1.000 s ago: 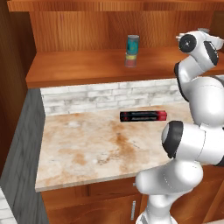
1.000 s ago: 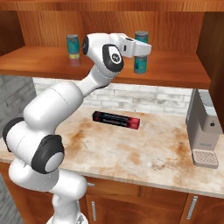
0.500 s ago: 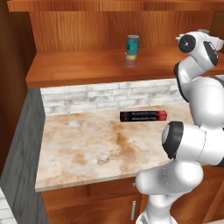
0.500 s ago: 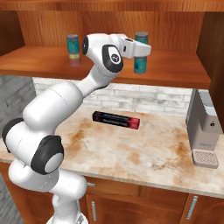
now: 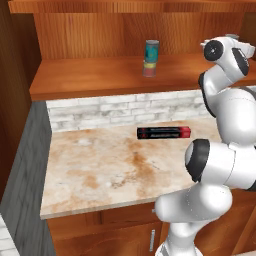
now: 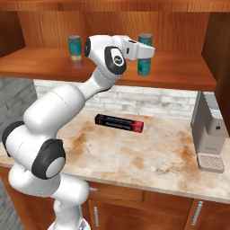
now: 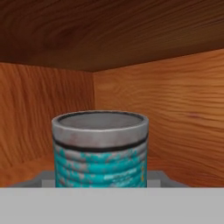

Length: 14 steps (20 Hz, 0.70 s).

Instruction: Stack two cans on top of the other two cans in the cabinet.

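On the right of the cabinet [image 6: 40, 60] shelf, my gripper [image 6: 144, 51] is shut on a teal can [image 6: 144, 40]. That can stands directly over another teal can [image 6: 144, 67]; I cannot tell whether the two touch. In the hand view the held teal can [image 7: 100, 148] with its silver rim is close up, near the cabinet's back corner. Further left on the shelf a teal can [image 6: 74, 43] sits stacked on a yellow and red can [image 6: 76, 59]. The left base view shows the same stack, teal can [image 5: 151, 49] on yellow and red can [image 5: 149, 67].
A long black-and-red box [image 6: 119, 122] lies on the marble counter [image 6: 148, 157] below the shelf. A grey coffee machine [image 6: 209, 134] stands at the counter's right end. The cabinet's side wall [image 6: 220, 45] rises close to the right of the held can.
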{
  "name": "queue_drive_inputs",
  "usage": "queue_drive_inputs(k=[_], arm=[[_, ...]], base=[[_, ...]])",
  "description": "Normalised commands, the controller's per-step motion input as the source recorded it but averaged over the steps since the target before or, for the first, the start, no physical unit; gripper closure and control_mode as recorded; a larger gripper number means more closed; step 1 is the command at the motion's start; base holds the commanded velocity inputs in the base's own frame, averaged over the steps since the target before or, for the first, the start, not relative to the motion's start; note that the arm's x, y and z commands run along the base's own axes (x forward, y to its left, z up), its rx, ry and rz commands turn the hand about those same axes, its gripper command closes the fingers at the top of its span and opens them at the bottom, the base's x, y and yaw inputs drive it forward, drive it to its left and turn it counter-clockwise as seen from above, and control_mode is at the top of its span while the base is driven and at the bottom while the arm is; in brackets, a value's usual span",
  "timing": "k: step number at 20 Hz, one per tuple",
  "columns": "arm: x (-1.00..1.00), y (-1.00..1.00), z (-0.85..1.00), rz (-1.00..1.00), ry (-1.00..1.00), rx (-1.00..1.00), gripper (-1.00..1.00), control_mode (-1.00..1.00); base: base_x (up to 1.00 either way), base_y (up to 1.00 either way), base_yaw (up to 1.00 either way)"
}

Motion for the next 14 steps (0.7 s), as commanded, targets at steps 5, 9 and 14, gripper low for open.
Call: queue_drive_inputs(k=[5, 9, 14], arm=[[0.07, -0.01, -0.08, 0.00, 0.00, -0.01, 1.00, -1.00], [0.02, -0.02, 0.01, 0.00, 0.00, -0.01, 1.00, -1.00], [0.00, -0.06, 0.04, 0.00, 0.00, -0.01, 1.00, -1.00]], base=[[0.00, 0.00, 0.00], [0.00, 0.00, 0.00], [0.00, 0.00, 0.00]])
